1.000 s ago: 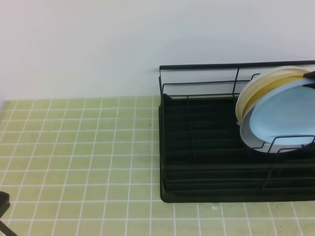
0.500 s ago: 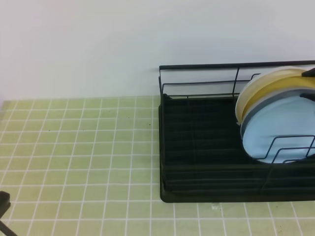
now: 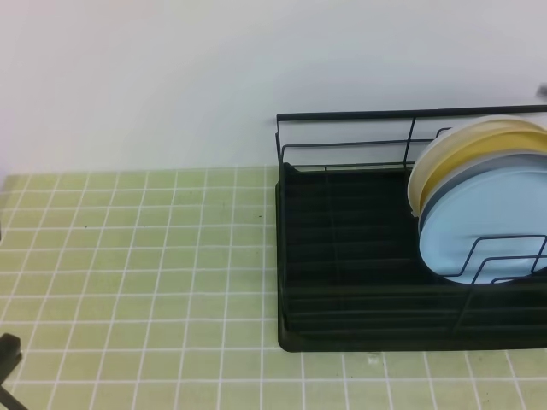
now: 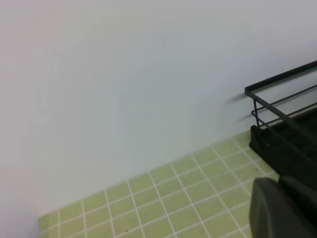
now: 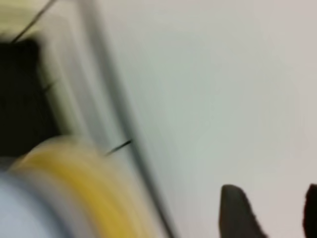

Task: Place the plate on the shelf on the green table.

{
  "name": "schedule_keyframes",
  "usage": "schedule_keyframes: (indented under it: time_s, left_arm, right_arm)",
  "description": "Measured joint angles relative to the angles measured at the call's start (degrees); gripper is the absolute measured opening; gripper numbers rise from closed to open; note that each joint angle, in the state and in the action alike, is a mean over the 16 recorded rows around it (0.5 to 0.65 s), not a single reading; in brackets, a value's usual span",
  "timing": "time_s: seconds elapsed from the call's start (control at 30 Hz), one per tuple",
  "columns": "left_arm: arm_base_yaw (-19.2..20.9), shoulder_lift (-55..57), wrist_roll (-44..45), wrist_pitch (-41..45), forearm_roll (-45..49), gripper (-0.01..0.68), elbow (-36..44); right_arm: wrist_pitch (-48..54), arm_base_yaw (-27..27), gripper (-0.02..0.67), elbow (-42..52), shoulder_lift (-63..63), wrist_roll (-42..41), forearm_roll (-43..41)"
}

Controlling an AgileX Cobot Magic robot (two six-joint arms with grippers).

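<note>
The light-blue plate (image 3: 481,227) stands on edge in the right end of the black wire shelf (image 3: 342,256), leaning back on a grey plate and yellow plates (image 3: 461,149). Nothing grips it. The shelf rests on the green table (image 3: 128,256). In the blurred right wrist view my right gripper (image 5: 272,213) is open and empty, up beside the white wall, above the yellow plate (image 5: 74,173) and the blue plate's edge (image 5: 17,213). My left gripper (image 4: 285,208) is shut and holds nothing, low at the table's front left, far from the shelf (image 4: 287,124).
A white wall runs behind the table and the shelf's back rail (image 3: 410,114). Wire dividers (image 3: 504,256) stand in front of the blue plate. A dark piece of my left arm (image 3: 7,359) shows at the bottom left corner of the high view.
The right gripper opened, let go of the blue plate and withdrew up and right out of the high view. The plate dropped and settled lower behind the wire dividers. The left arm shifted a little.
</note>
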Motion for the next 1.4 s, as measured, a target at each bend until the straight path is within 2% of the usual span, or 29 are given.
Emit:
schedule_keyframes:
  time_s: [0.23,0.4,0.57,0.83,1.03,1.4]
  left_arm:
    - [0.0,0.0,0.0,0.1,0.1,0.0,0.5]
    - [0.0,0.0,0.0,0.3,0.1,0.0,0.6]
    - [0.0,0.0,0.0,0.3,0.1,0.0,0.6]
    - [1.1,0.0,0.0,0.3,0.1,0.0,0.6]
    - [6.9,-0.7,0.0,0.3,0.1,0.0,0.6]
    - [25.2,-10.2,0.0,0.7,0.1,0.0,0.6]
  right_arm:
    - [-8.4,0.0,0.12,1.0,-10.2,2.6,20.8]
    - [-12.7,0.0,0.034,5.0,-18.6,6.0,30.7]
    - [-14.0,0.0,0.007,12.4,-26.8,10.2,33.7]
    - [-9.5,0.0,0.003,25.6,-36.9,14.2,33.8]
    - [-5.1,0.0,0.002,31.0,-40.2,15.4,33.7]
    - [-4.3,-0.2,0.001,32.7,-41.0,13.6,33.7]
